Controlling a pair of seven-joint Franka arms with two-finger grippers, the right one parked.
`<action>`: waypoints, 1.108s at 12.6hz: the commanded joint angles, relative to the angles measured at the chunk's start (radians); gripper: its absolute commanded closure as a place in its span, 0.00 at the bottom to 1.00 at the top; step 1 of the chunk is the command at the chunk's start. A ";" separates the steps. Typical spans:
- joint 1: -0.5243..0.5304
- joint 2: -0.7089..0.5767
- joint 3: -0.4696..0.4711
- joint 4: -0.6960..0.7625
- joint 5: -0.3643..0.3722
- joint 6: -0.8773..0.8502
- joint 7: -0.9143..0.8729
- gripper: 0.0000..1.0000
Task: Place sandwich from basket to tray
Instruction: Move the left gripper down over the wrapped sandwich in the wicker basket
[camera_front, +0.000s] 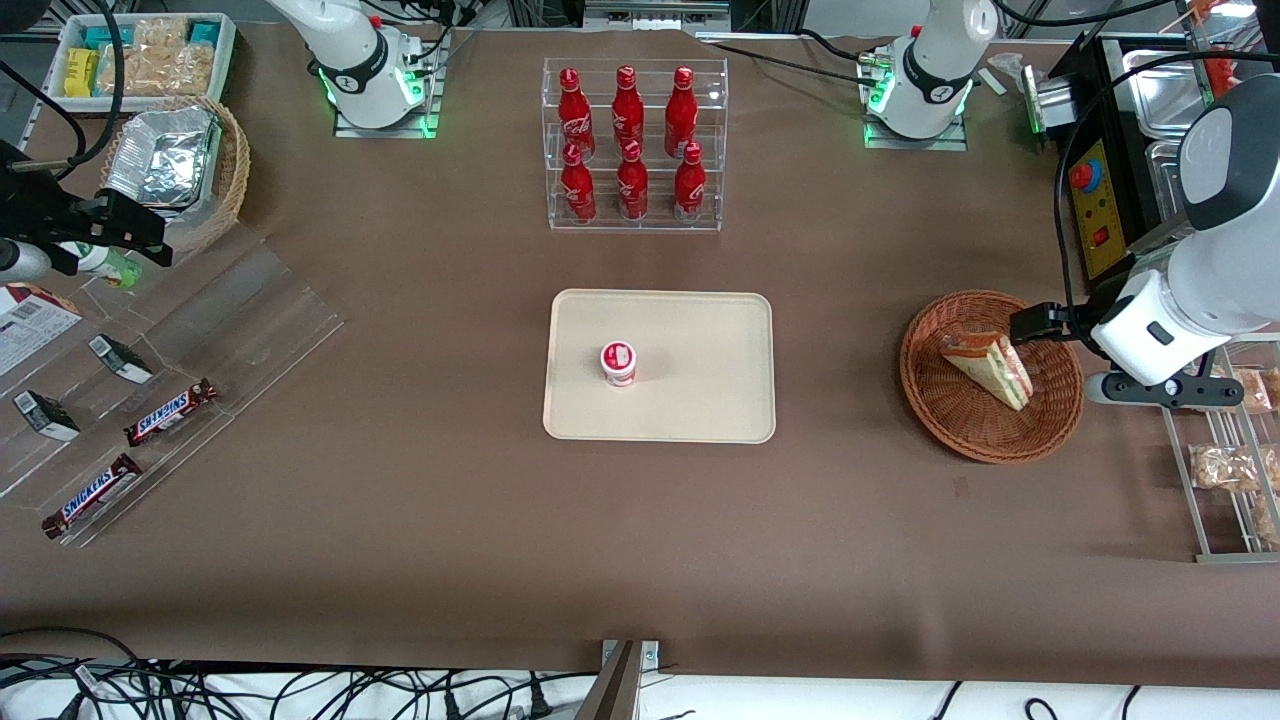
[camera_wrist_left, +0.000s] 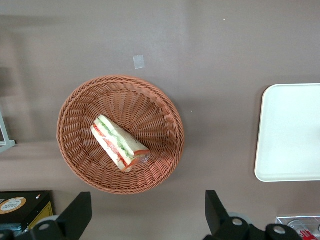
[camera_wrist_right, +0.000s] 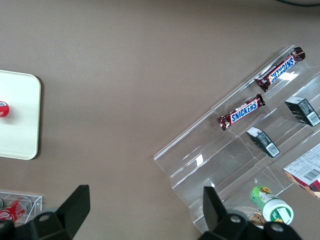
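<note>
Tool (camera_front: 1030, 325) is over the basket (camera_front: 945, 410) rim on the working arm's end, fingers spread wide with nothing in them; wrist view shows both fingertips (camera_wrist_left: 80, 205) well apart with the basket between them.

Sandwich (camera_front: 990, 368) lies flat in the basket, wedge pointing toward the front camera. In the front view it sits at about 3 o'clock from the tray (camera_front: 700, 320), well apart from it.

Risks as I see them:
- The wedge runs diagonally across the basket. If the fingers aren't turned square to its long sides, they'll close on corners and it may twist out.
- The wrap looks slick and the bread soft. Too light a squeeze and it slips, too hard and it crushes.
- Coming down low, a finger could catch the weave or rim and drag or tip the basket.
- A small red-lidded cup (camera_front: 619, 363) stands near the tray's middle. Dropping the sandwich there could knock it over; aim for bare tray at the cup's 3 o'clock.
</note>
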 joint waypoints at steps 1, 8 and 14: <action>-0.001 0.014 0.020 0.039 -0.011 -0.029 0.014 0.00; 0.056 0.026 0.030 0.018 0.015 -0.016 -0.099 0.00; 0.110 0.068 0.030 -0.094 0.012 0.070 -0.361 0.00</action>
